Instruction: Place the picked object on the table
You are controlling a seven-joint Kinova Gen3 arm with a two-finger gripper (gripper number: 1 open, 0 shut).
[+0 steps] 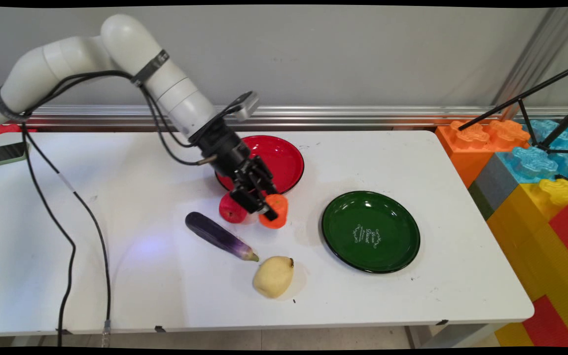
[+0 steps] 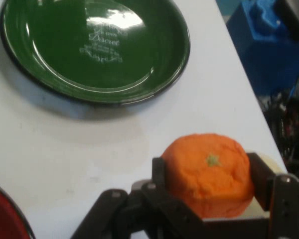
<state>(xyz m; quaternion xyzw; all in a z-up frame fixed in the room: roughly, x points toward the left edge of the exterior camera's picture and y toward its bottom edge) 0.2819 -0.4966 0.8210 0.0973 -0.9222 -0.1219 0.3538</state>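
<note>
My gripper (image 1: 266, 207) is shut on an orange (image 1: 277, 212), its black fingers pressed against both sides of the fruit. In the hand view the orange (image 2: 209, 172) fills the space between the fingers (image 2: 159, 177), stem dimple facing the camera. It is held above the table, just in front of the red plate (image 1: 284, 158); I cannot tell how far it is from the surface. A red apple (image 1: 231, 209) lies right beside the gripper on its left. The green plate (image 1: 370, 231) lies to the right, and in the hand view the green plate (image 2: 94, 50) is ahead of the orange.
A purple eggplant (image 1: 220, 236) and a yellow pear (image 1: 273, 276) lie nearer the front edge. A phone (image 1: 3, 154) rests at the table's far left. Large coloured toy blocks (image 1: 535, 177) and a black tripod stand off the right end. The red plate's rim (image 2: 10, 214) shows in the hand view.
</note>
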